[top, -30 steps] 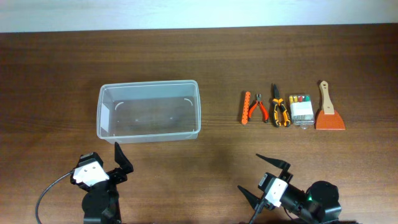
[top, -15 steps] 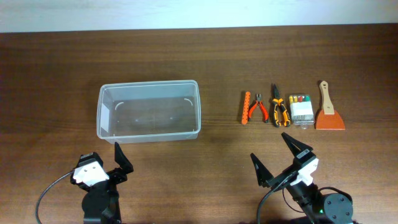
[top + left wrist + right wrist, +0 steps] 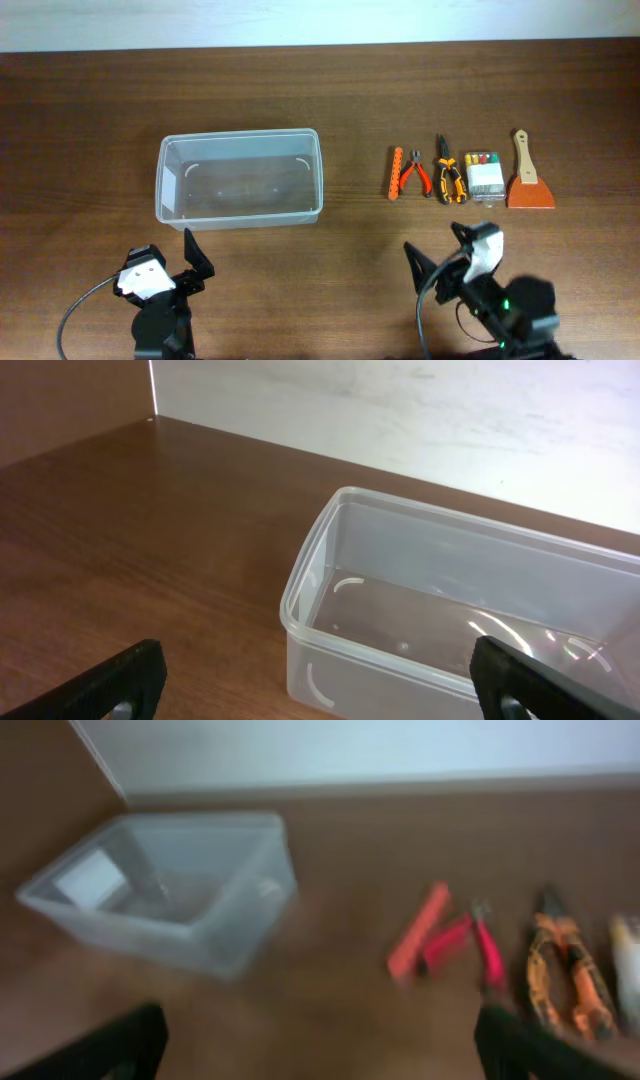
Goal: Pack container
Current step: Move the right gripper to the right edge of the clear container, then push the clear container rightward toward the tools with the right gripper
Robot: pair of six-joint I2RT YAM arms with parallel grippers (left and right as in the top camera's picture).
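The clear plastic container (image 3: 238, 134) stands empty at the left centre of the table. My left gripper (image 3: 165, 250) is open and empty just in front of it. In the left wrist view the container (image 3: 300, 575) lies straight ahead between the open fingers (image 3: 320, 680). My right gripper (image 3: 438, 250) is open and empty, in front of the row of tools. The right wrist view is blurred. It shows the container (image 3: 160, 885) at the left beyond the open fingers (image 3: 320, 1045).
A row of tools lies at the right: an orange bar (image 3: 397, 172), red pliers (image 3: 415, 176), orange-and-black pliers (image 3: 449, 181), a box of bits (image 3: 483, 177) and a scraper with a wooden handle (image 3: 527, 186). The bar (image 3: 418, 930) and red pliers (image 3: 465, 940) show blurred.
My right arm has swung round and moved forward toward the tools, and its open fingers now point up the table. The left arm, container and tools have not moved.
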